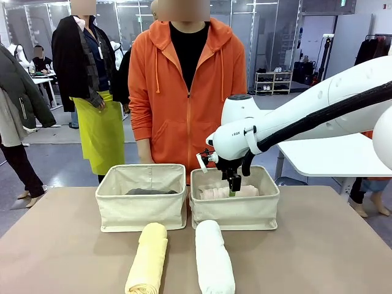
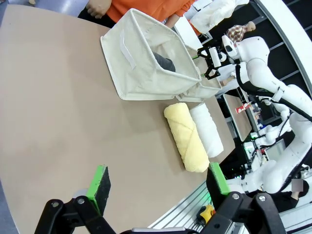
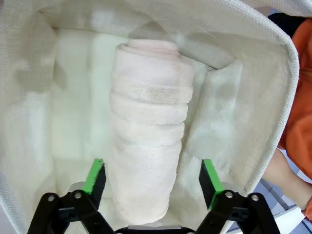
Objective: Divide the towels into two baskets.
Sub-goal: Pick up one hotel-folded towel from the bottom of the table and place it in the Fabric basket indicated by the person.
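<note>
The right gripper (image 1: 233,191) hung inside the right-hand basket (image 1: 236,215), its jaws spread wide to either side of the pale pink towel (image 3: 148,126) and grasping nothing. The roll lay on that basket's floor, its long axis along the basket's longer side, ends toward the two short walls. A clean finish looked to call for a straight lift with the jaws kept wide, so the green pads would not snag the terry cloth or the soft rim. Just beside that basket, to the robot's left, the second basket (image 1: 141,211) held the dark grey towel (image 1: 150,192). In front of the right-hand basket, on the robot's side, lay the white towel (image 1: 214,260), with the yellow towel (image 1: 149,257) beside it, both pointing from basket to robot. The left gripper (image 2: 156,183) hovered released, well apart from the right-hand basket.
</note>
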